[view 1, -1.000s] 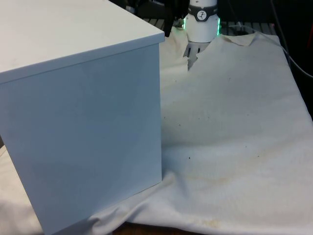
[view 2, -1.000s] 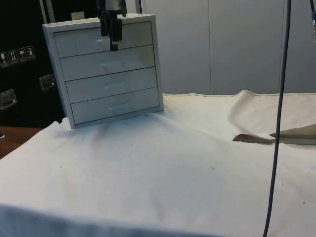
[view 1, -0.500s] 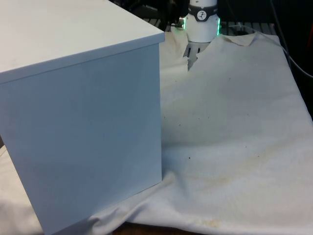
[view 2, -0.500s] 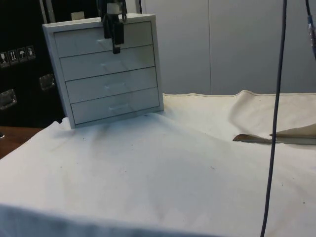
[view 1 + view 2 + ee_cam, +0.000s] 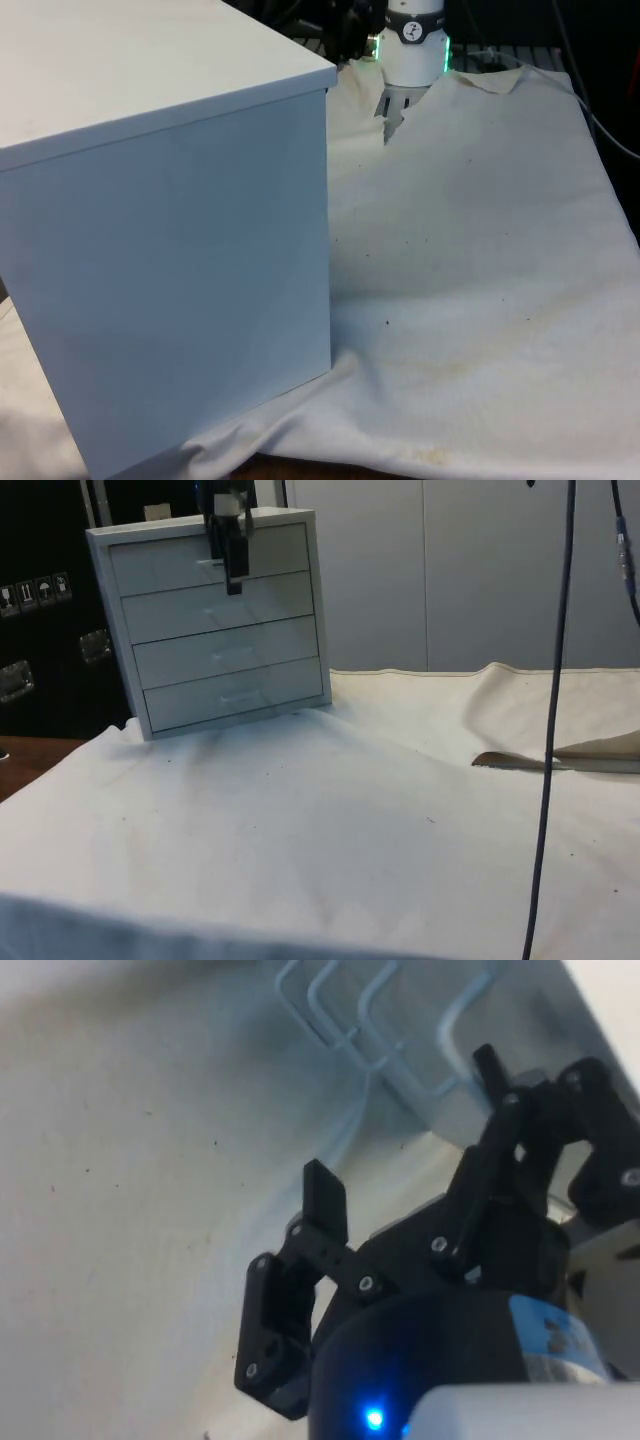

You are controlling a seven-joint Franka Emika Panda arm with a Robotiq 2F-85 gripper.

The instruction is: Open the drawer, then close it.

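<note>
Four drawers (image 5: 222, 630) all sit shut; end effector (image 5: 405, 1130) spread wide, holding nothing.

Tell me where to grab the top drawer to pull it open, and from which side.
Grip the top drawer by its handle, a thin bar standing off the front panel. Come straight at the chest of drawers' front, one finger on each side of the bar. The pincer, open in the wrist view, hangs there already.

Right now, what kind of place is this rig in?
Likely a lab test bench: a white chest of drawers on a white cloth, the end effector at its top drawer, cables hanging overhead.
</note>
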